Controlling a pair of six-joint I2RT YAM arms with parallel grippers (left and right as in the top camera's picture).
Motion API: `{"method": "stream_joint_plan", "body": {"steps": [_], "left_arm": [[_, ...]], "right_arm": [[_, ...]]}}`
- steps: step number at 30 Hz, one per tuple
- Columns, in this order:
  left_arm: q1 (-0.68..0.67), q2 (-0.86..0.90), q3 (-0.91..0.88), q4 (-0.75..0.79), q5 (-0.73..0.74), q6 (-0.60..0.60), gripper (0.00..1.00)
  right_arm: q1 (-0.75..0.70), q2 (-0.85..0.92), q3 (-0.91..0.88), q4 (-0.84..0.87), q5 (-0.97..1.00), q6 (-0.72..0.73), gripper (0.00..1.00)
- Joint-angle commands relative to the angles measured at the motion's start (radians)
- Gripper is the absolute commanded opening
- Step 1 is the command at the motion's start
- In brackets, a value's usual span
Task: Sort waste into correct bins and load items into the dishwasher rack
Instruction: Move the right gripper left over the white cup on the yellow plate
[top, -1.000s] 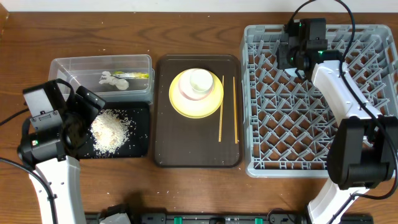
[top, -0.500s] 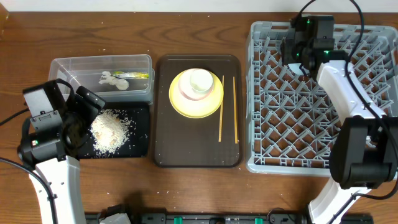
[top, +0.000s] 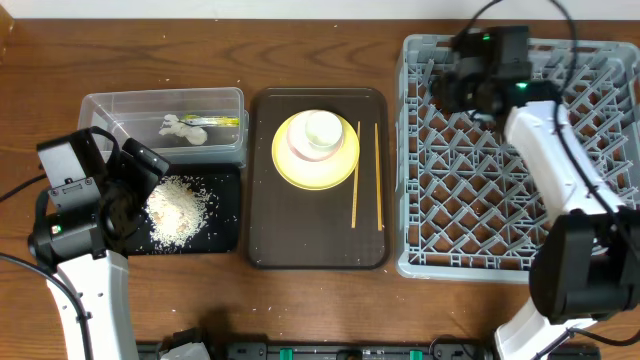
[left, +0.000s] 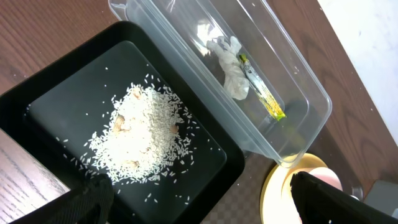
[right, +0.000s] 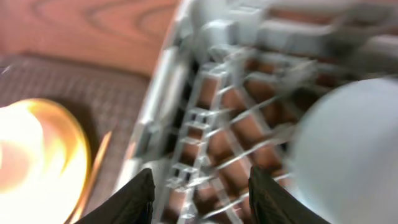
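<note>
A: What has your right gripper (right: 199, 190) just done?
B: Slid left, fingers spread and empty — the pale blue bowl (right: 348, 143) sits in the dishwasher rack (top: 420, 150). The yellow plate (top: 290, 175) stack looks next.

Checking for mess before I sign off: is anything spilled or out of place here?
Nothing stands out. The rice crumbs are scattered loosely but all lie inside the black tray; the paper scrap and wrapper lie in the clear tub; the chopsticks lie on the brown tray.
</note>
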Motion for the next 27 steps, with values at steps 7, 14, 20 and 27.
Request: {"method": "stream_joint_plan", "body": {"steps": [7, 14, 20, 27], "left_arm": [[0.005, 0.002, 0.015, 0.0, -0.002, -0.008, 0.94], [0.005, 0.002, 0.015, 0.0, -0.002, -0.008, 0.94], [0.005, 0.002, 0.015, 0.0, -0.002, -0.008, 0.94], [0.005, 0.002, 0.015, 0.0, -0.002, -0.008, 0.94]], "right_arm": [[0.192, -0.006, -0.003, -0.105, 0.179, 0.082, 0.4], [0.275, -0.006, -0.007, -0.183, 0.395, 0.165, 0.38], [0.289, -0.006, -0.028, -0.224, 0.382, 0.269, 0.36], [0.309, -0.006, -0.092, -0.205, 0.381, 0.295, 0.3]]}}
